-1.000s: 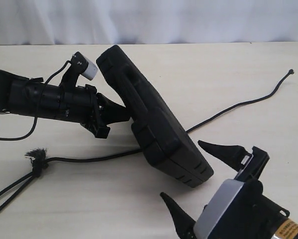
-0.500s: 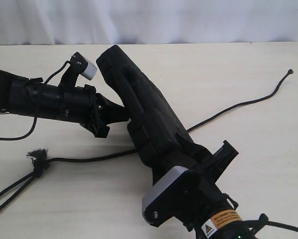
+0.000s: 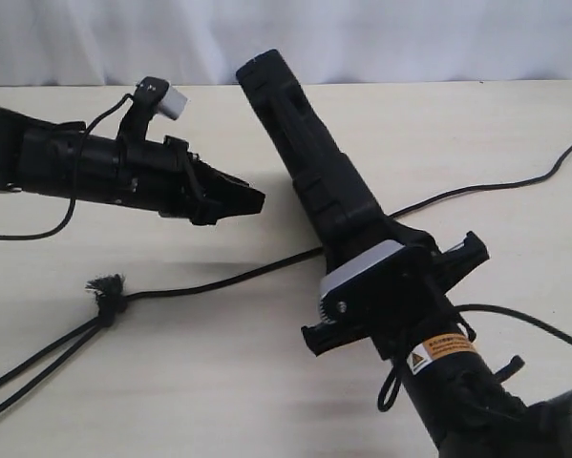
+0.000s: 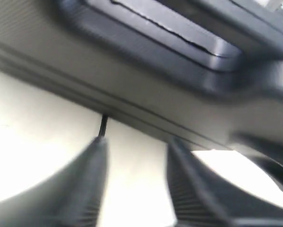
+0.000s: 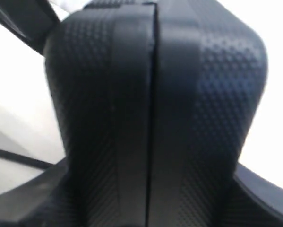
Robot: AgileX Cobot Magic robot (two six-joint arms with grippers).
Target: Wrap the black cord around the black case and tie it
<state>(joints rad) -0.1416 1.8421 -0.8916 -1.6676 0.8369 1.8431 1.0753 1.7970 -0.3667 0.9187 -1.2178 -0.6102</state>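
Now, black case (image 3: 300, 143): steeper than before.
Right end effector (image 3: 367, 243): clamps its lower end.
Left end effector (image 3: 254, 198): slightly parted, empty, withdrawn.

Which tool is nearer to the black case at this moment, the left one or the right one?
Right. The right tool grips the black case at one end; the left tool is open beside the case, not touching it.

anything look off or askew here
The case is tipped up on edge and tilted, gripped at its lower end by the right gripper, not lying flat. The cord lies loose on the table, not wrapped around it.
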